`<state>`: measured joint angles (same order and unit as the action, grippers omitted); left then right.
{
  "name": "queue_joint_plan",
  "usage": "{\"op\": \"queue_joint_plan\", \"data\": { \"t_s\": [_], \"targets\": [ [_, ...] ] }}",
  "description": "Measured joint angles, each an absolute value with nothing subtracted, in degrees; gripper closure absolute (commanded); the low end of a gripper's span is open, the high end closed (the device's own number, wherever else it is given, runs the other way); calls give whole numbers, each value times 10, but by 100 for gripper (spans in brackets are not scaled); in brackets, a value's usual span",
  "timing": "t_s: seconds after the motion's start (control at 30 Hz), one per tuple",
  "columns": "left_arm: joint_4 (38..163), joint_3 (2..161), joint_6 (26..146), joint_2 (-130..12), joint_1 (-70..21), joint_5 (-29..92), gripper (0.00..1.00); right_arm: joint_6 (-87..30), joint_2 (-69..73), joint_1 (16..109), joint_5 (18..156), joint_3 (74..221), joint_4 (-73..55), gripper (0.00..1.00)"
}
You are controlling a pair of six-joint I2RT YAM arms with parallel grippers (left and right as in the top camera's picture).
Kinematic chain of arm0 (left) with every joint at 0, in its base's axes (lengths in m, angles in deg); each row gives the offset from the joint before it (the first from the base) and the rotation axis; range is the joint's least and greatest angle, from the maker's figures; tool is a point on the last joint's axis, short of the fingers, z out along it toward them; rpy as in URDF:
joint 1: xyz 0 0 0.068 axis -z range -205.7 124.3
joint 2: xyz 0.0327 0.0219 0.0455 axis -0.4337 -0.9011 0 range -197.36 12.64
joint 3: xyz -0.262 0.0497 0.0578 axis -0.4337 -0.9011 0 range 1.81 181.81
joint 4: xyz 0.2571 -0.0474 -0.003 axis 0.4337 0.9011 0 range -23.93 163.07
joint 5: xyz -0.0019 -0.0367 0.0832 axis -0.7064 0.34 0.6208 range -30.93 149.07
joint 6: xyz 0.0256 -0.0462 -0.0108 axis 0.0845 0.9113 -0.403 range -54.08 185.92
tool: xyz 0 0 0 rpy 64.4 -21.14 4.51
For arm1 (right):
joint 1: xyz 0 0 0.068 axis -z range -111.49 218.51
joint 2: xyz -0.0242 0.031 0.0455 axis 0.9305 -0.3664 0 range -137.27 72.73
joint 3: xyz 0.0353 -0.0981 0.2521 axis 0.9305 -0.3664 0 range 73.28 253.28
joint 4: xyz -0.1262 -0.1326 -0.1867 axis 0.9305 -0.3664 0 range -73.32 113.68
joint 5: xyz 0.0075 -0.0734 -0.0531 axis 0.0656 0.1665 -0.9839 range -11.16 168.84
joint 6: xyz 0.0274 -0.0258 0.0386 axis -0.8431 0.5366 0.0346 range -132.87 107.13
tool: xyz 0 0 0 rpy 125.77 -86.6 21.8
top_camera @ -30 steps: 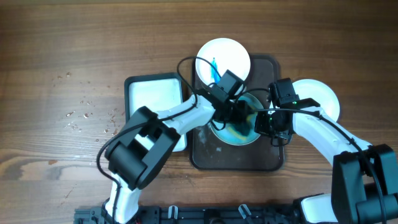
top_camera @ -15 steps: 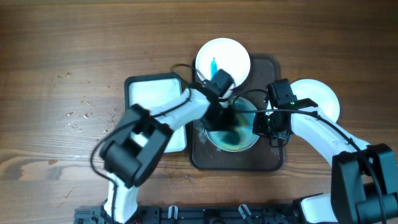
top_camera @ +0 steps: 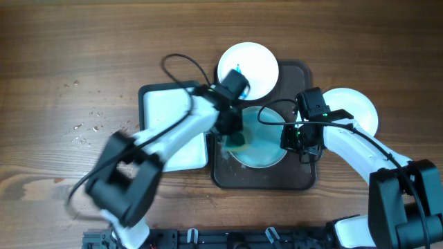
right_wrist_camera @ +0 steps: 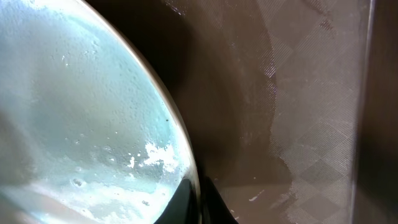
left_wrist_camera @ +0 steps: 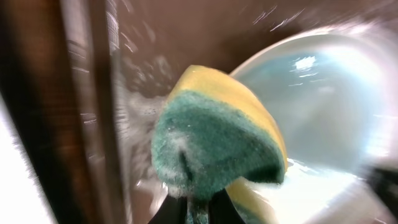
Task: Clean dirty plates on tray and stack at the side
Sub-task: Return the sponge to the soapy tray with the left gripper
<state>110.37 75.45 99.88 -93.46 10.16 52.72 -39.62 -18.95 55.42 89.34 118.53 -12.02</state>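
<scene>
A white plate point(top_camera: 266, 142) wet with pale blue film lies in the dark brown tray point(top_camera: 297, 176). My right gripper point(top_camera: 291, 142) is shut on its right rim; the rim point(right_wrist_camera: 186, 155) runs between the fingers in the right wrist view. My left gripper point(top_camera: 234, 135) is shut on a yellow-and-green sponge point(left_wrist_camera: 217, 137) at the plate's left edge. A second plate point(top_camera: 248, 66) with a blue streak rests on the tray's far left corner. A third, plain white plate point(top_camera: 356, 111) lies on the table right of the tray.
A white-bottomed, dark-rimmed basin point(top_camera: 169, 114) stands left of the tray, under my left arm. Crumbs point(top_camera: 86, 131) are scattered on the wooden table at the left.
My left gripper has swept the sponge from the plate's middle to its left edge. The right gripper has held still.
</scene>
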Motion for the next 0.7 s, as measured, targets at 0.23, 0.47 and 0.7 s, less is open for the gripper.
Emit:
{"op": "queue_joint_plan", "data": {
  "t_s": [0.23,0.47,0.7],
  "targets": [
    [1211,757,942,-670,-16,505,96,-396,-189,554,893,1185,-120,96],
    [1190,659,925,-657,-131,589,96,-387,-189,554,894,1185,-114,96],
    [1091,501,915,-688,-168,586,48,-356,-83,519,848,1258,-287,96]
  ]
}}
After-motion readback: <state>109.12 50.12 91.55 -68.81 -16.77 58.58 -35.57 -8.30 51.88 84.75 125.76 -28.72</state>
